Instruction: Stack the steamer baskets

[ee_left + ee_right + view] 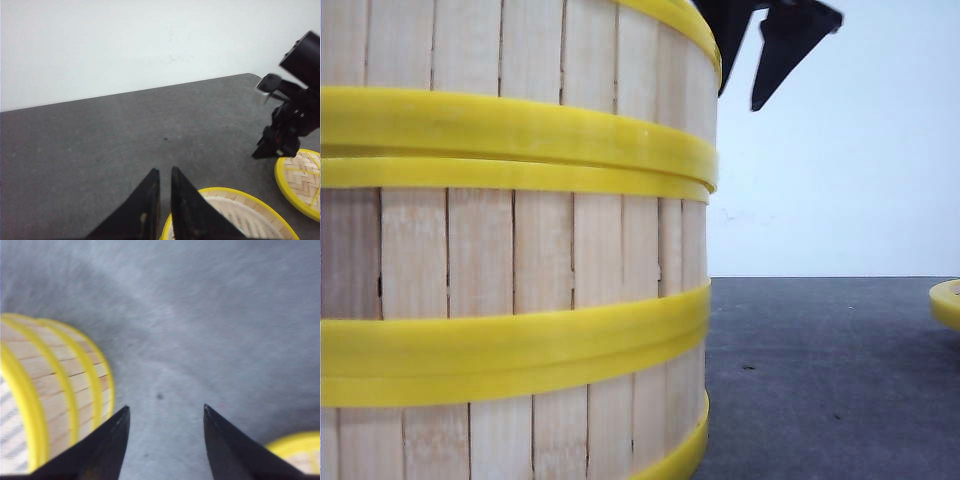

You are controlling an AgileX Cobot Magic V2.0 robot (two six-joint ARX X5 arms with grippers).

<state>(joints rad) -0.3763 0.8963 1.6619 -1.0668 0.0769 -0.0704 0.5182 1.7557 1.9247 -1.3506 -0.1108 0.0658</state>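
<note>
A stack of steamer baskets (520,250), pale wood slats with yellow bands, fills the left of the front view, very close to the camera. Its top rim (235,210) lies just beside and below my left gripper (162,172), whose fingers are shut with only a thin slit and nothing between them. My right gripper (166,410) hangs open and empty over bare table, with the stack (55,390) to one side of it. In the front view it shows as black fingers (780,40) above and right of the stack.
A separate low yellow-rimmed round piece with a woven bamboo face (300,180) lies on the dark grey table (820,380) right of the stack; its rim also shows (948,300) (295,450). A white wall stands behind.
</note>
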